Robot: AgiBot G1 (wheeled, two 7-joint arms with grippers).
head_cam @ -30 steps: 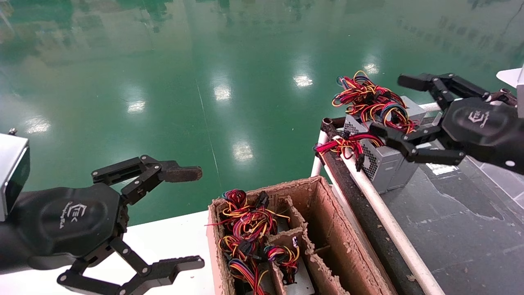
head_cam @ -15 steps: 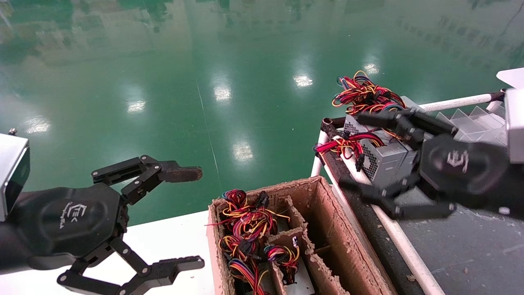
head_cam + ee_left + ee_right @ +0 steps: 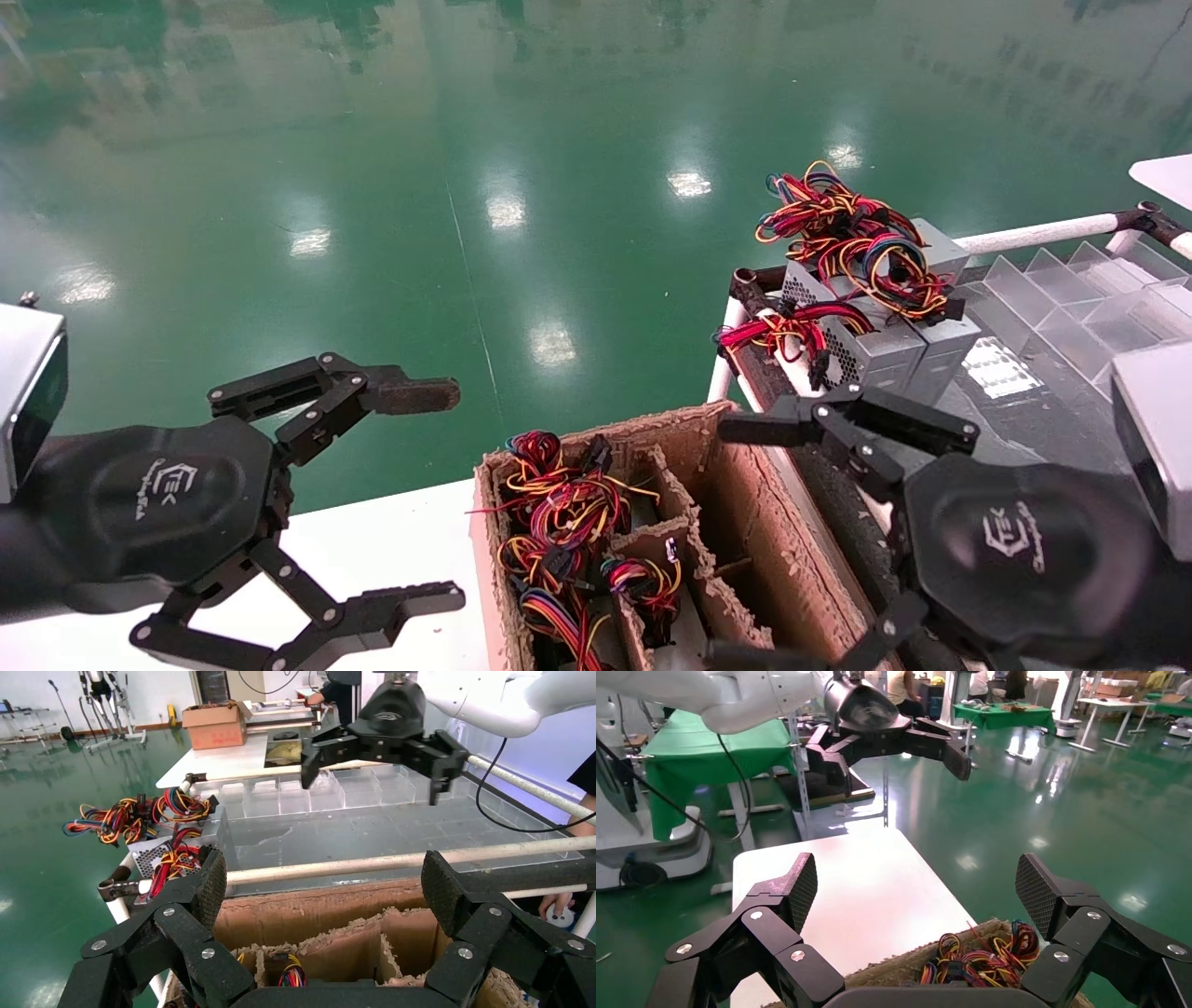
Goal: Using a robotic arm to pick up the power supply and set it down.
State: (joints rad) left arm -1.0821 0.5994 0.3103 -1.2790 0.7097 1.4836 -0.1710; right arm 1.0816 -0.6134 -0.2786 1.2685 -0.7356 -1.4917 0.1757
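Over green floor point(image 3: 372, 186): wht table point(image 3: 391, 550).

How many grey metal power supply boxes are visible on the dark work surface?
2, side by side at the far corner of the dark work surface: one nearer the white rail, one beside it. Coloured wire bundles lie on top; more boxes may be hidden.

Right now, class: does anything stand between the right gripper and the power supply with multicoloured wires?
Yes. The right gripper, jaws open, hangs over the cardboard box; the red-wired grey box sits beside the power supply, on the gripper's side.
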